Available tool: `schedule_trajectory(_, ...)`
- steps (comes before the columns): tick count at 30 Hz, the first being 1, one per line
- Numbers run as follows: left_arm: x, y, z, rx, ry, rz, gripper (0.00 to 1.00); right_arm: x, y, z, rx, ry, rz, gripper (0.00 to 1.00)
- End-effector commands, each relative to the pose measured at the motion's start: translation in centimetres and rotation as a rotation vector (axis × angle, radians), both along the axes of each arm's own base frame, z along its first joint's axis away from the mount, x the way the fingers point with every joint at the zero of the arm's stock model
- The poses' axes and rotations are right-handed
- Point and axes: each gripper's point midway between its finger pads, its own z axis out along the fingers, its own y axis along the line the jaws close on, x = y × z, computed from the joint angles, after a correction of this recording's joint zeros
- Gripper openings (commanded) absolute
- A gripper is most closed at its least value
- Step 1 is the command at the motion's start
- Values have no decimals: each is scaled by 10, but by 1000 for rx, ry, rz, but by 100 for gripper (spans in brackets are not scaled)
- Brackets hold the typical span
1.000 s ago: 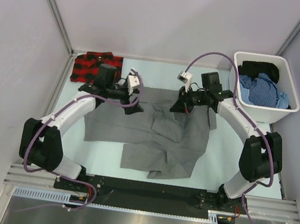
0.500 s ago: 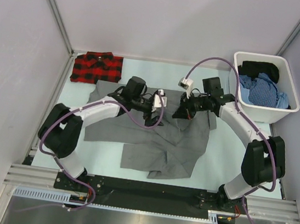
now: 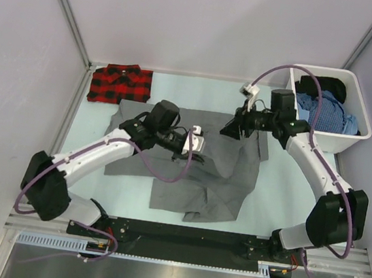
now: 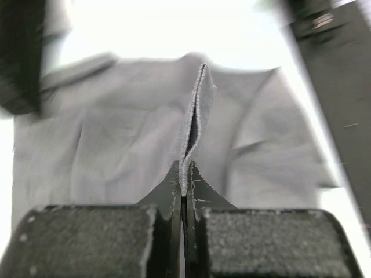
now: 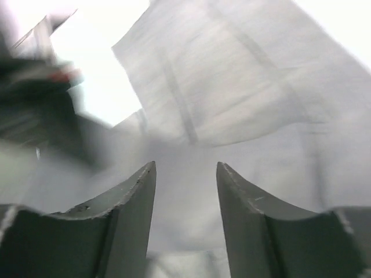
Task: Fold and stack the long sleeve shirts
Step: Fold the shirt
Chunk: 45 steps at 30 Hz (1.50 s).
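Left gripper [image 4: 184, 178], jaws closed, pinches a raised edge near the centre of the grey shirt [image 3: 198, 178], spread across the table [image 3: 275, 192]. Right gripper [image 5: 185, 174] hangs parted and empty above the shirt's far-right part.

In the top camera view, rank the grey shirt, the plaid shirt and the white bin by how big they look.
Largest is the grey shirt, spread out.
Next, the white bin.
Smallest, the folded plaid shirt.
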Motion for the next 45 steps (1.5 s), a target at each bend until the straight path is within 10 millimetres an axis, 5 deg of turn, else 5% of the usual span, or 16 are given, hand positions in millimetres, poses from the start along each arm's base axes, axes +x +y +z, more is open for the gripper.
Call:
schedule_trajectory(1, -52, -12, 27, -49, 82, -114, 0, 53, -15, 0, 48, 35, -160, 52)
schedule_trajectory(2, -53, -15, 31, -55, 89, -115, 0, 62, -15, -3, 41, 37, -171, 51)
schedule_trajectory(8, -42, -26, 37, -45, 237, -16, 0, 98, -21, -88, -87, 192, -208, 37)
schedule_trajectory(9, -30, -22, 36, -49, 269, 36, 0, 102, -24, -105, -118, 235, -210, 35)
schedule_trajectory(13, 32, -4, 40, -117, 331, 285, 0, 113, -43, -123, -149, 293, -249, 37)
schedule_trajectory(20, 140, 85, -4, -114, 507, 766, 0, 138, -71, -145, -276, 288, -320, 45)
schedule_trajectory(25, 182, 152, -40, -119, 594, 1011, 0, 154, -86, -159, -344, 302, -366, 45)
schedule_trajectory(38, 205, 250, -119, -119, 710, 1299, 2, 161, -90, -155, -370, 278, -355, 46)
schedule_trajectory(43, 195, 262, -133, -66, 750, 1320, 44, 160, -89, -131, -366, 226, -337, 47)
schedule_trajectory(45, 192, 270, -123, -76, 731, 1335, 57, 155, -91, -124, -380, 219, -333, 48)
